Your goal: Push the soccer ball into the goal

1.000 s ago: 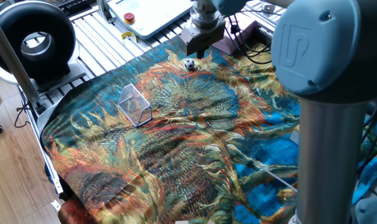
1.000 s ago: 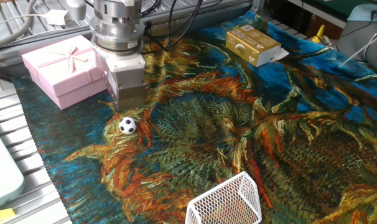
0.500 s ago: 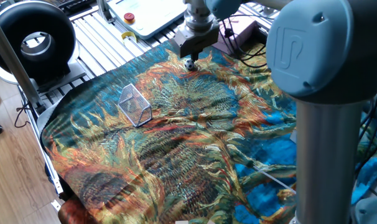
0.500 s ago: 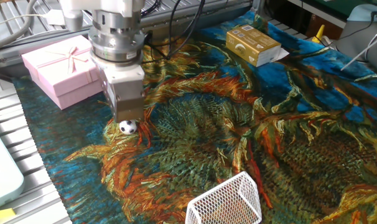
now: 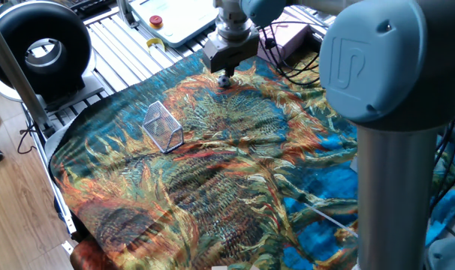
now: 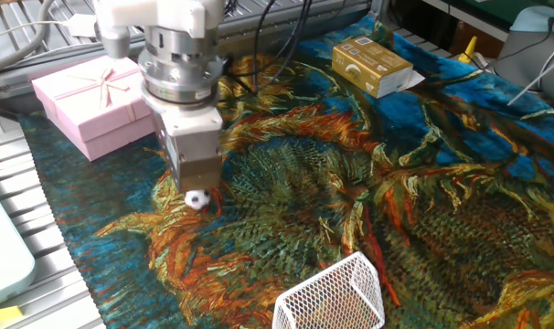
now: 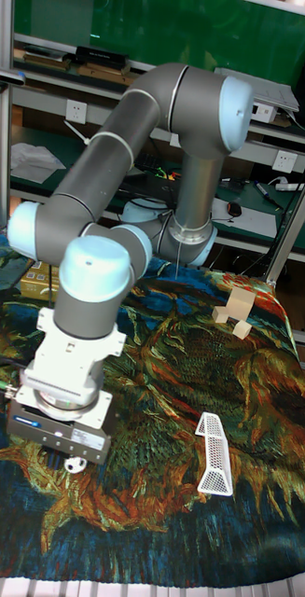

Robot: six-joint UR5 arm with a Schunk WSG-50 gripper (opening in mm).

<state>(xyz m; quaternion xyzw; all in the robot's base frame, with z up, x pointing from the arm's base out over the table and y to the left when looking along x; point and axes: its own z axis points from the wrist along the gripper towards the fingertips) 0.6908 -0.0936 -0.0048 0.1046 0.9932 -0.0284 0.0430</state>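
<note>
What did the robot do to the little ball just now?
The gripper slid up behind the soccer ball and nudged it a little across the cloth toward the goal. Nothing was grabbed. The goal, pink gift box and yellow box stayed put.

Even, diffuse indoor light; all three views bright and sharp.
Soft highlights gloss the arm casing; only faint shadow lies beneath it on the patterned cloth.
</note>
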